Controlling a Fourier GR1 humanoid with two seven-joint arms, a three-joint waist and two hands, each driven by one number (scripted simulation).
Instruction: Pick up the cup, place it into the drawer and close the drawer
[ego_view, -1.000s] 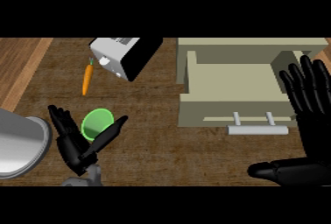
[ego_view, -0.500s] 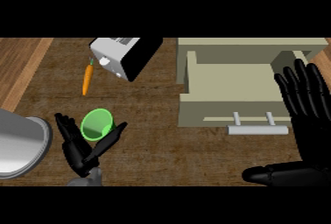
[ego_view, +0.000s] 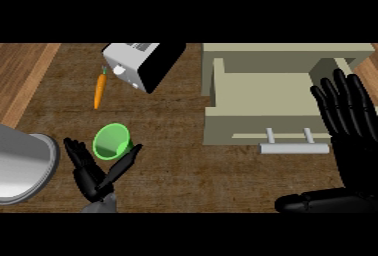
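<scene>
— Down at the near left of the table (ego_view: 184, 180), see it? The green cup (ego_view: 112, 142) sits between the fingers and thumb of the left robot hand (ego_view: 96, 172). Those fingers are spread in a V beside the cup, not yet curled round it as far as I can make out.

— And the other one?

— The right robot hand (ego_view: 347, 112) stands by the right edge with its fingers straight and fanned, resting, just over the side of the open drawer (ego_view: 258, 102).

— How would you expect the cup to handle?

— Light, I'd guess, and stiff, a thin plastic sort of thing. It looks upright, mouth up, so it could tip or skid if nudged. Smooth walls too, likely slippery. I'd take it across the body, thumb on one wall and fingers on the other, below the rim.

— Anything in the way?

— A carrot (ego_view: 98, 90) and a toaster (ego_view: 140, 64) lie further back, well apart from it. A big metal pot (ego_view: 22, 165) sits at the left edge, near the hand. The drawer is pulled out, its handle (ego_view: 294, 147) facing us, so the path rightward seems open
</scene>
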